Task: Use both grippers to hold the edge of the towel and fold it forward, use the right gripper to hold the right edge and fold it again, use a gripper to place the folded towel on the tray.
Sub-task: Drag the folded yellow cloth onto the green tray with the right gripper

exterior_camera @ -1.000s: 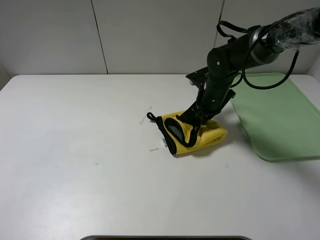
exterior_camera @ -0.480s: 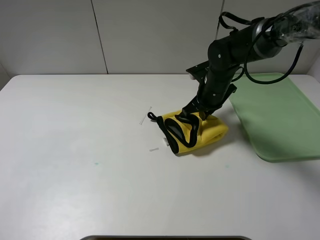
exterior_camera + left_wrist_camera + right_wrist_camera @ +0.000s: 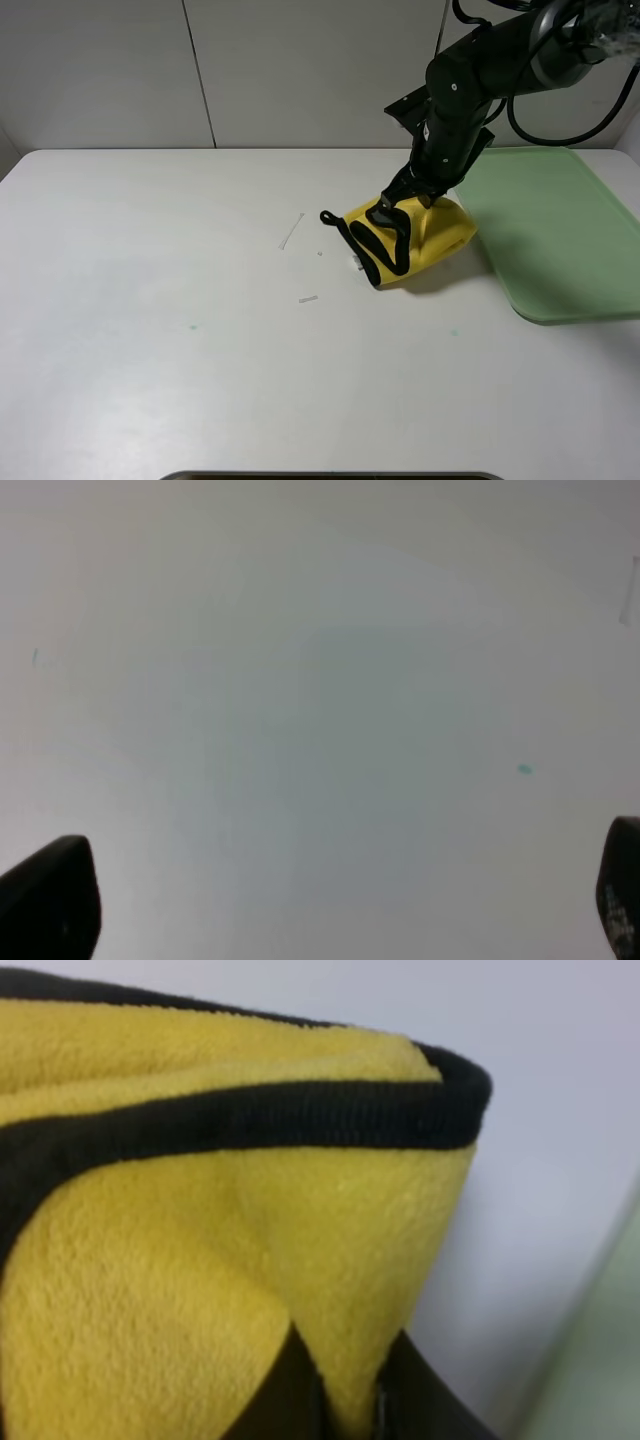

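Note:
The folded yellow towel [image 3: 432, 240] hangs partly raised just left of the pale green tray [image 3: 560, 230], its black-trimmed edge [image 3: 375, 250] drooping toward the table. My right gripper [image 3: 390, 208] is shut on the towel's upper fold. In the right wrist view the yellow towel [image 3: 200, 1260] fills the left and middle, its black binding [image 3: 300, 1115] runs across, and the right gripper [image 3: 345, 1400] pinches the cloth. My left gripper [image 3: 335, 900] stands open over bare white table, with only its fingertips [image 3: 45, 895] showing. The left arm is outside the exterior view.
Two small white scraps [image 3: 291, 232] [image 3: 308, 298] lie on the white table left of the towel. The tray reaches the table's right edge. A grey panelled wall stands behind the table. A small teal speck [image 3: 524, 769] marks the table under the left gripper.
The right gripper has risen and moved right and back toward the tray, carrying the towel with it. The towel's lower part has slid along the table.

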Tool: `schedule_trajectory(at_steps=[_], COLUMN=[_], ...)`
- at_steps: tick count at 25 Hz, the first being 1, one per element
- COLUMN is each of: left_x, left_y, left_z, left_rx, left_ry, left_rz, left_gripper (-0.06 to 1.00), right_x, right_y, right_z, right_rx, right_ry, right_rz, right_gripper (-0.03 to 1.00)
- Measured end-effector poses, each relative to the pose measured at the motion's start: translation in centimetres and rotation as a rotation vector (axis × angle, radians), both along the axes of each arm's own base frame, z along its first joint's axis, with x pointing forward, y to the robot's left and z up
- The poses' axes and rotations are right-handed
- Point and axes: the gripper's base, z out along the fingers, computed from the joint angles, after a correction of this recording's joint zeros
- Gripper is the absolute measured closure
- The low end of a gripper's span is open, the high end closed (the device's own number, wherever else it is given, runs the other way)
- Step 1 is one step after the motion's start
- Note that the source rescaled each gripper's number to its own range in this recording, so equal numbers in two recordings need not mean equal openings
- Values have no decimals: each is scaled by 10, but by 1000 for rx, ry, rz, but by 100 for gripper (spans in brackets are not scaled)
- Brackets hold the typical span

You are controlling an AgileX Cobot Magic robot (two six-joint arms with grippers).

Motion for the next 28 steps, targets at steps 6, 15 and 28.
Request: schedule_trajectory(at_steps=[6, 15, 28], left_x=[0, 0, 0], left_y=[0, 0, 0], left_z=[0, 0, 0], left_rx=[0, 0, 0], left_ry=[0, 0, 0], left_rz=[0, 0, 0], left_gripper=[-5, -5, -5], right_x=[10, 33, 38], right_y=[-22, -108, -204], right_z=[6, 8, 2], right_rx=[-63, -59, 56], right_ry=[-55, -70, -77], right_rz=[-43, -253, -550], right_gripper=[91, 91, 91])
